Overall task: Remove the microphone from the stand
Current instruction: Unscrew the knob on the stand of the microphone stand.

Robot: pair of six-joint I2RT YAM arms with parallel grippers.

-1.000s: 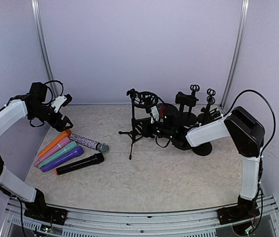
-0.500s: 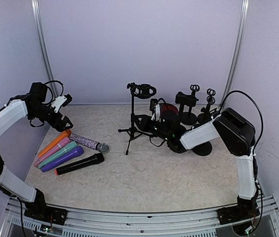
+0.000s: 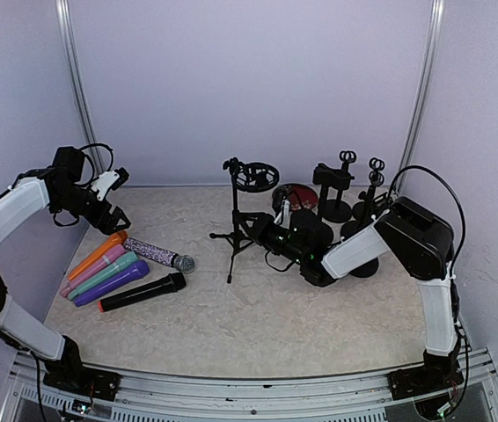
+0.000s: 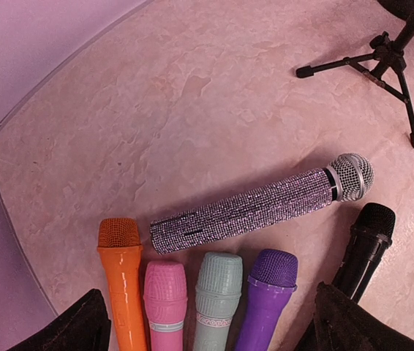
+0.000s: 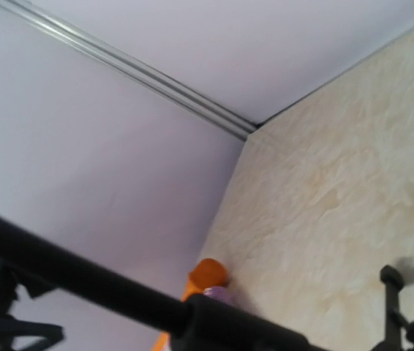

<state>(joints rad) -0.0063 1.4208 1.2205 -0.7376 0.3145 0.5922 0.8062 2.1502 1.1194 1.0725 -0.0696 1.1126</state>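
Black tripod stand upright on the worktop, ring cradle on top, pole gripped by the right end effector. Under the wide-open left end effector lie orange mic, pink mic, teal mic, purple mic and black mic side by side, with glitter mic across their heads.
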